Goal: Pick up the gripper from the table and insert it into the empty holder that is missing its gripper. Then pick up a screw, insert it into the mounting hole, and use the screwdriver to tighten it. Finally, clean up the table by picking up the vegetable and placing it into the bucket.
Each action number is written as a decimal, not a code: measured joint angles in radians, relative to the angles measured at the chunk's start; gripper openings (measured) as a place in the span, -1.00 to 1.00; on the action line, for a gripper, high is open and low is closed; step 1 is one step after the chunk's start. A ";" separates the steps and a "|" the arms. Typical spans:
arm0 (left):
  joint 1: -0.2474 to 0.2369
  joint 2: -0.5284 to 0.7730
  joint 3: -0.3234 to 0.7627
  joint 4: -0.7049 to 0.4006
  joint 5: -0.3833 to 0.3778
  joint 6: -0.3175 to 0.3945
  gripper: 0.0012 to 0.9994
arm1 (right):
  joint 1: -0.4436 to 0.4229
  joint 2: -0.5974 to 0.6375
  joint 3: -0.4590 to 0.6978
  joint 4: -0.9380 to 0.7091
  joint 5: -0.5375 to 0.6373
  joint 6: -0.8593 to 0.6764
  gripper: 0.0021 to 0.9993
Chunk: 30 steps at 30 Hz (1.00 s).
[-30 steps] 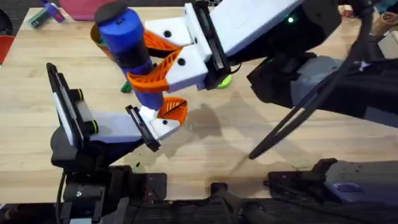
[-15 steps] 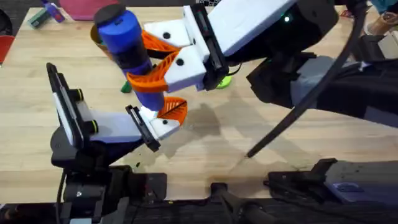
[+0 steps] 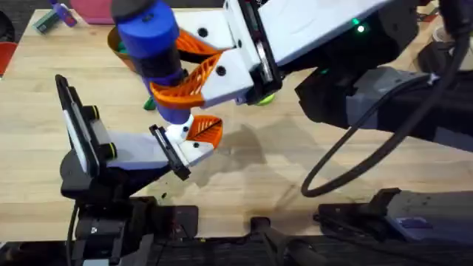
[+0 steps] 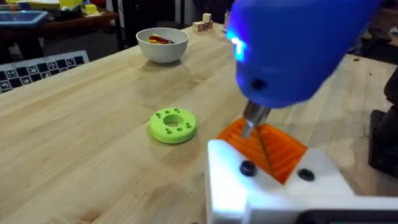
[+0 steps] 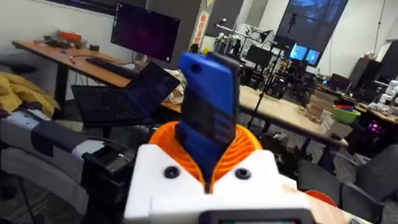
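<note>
Left side of the table: our left gripper [image 3: 194, 140] lies low near the front edge, its orange pads pressed together with nothing between them. We judge it is under the tool.

Centre: our right gripper [image 3: 194, 70] reaches across from the right and is clamped on the blue screwdriver [image 3: 151, 52], orange pads squeezing its body. The screwdriver stands close to upright, long axis running top to bottom with a slight lean, fat blue end toward the camera. In the left wrist view its metal bit [image 4: 252, 118] points down onto the orange pads of the white fingers there. We cannot make out the screw itself.

Step in hand, as we judge it: tightening the screw. To do it well we keep the bit square over the screw head, press lightly, and avoid tilting the handle.

Right of centre: a green ring [image 4: 173, 125] lies flat on the table [image 3: 244, 185], with a white bowl [image 4: 162, 44] farther off.
</note>
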<state>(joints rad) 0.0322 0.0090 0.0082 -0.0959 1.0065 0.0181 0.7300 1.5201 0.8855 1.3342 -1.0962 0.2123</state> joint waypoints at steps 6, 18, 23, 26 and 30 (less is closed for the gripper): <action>0.000 0.000 0.000 0.000 0.000 0.000 -0.97 | 0.000 -0.026 0.000 -0.002 0.000 0.016 -0.95; 0.000 0.000 0.000 0.000 0.000 0.000 -0.97 | -0.001 -0.050 0.000 -0.099 -0.005 0.042 -0.95; 0.000 0.000 0.000 0.000 0.000 0.000 -0.97 | -0.001 -0.050 0.000 -0.191 -0.005 0.042 -0.95; 0.000 0.000 0.000 0.000 0.001 0.000 -0.97 | -0.001 -0.050 0.000 -0.204 -0.005 0.040 -0.95; 0.000 0.000 0.000 0.000 0.001 0.000 -0.97 | -0.001 -0.050 0.000 -0.206 0.001 0.031 -0.95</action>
<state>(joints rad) 0.0322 0.0090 0.0082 -0.0959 1.0073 0.0181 0.7288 1.4700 0.8856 1.1286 -1.0955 0.2438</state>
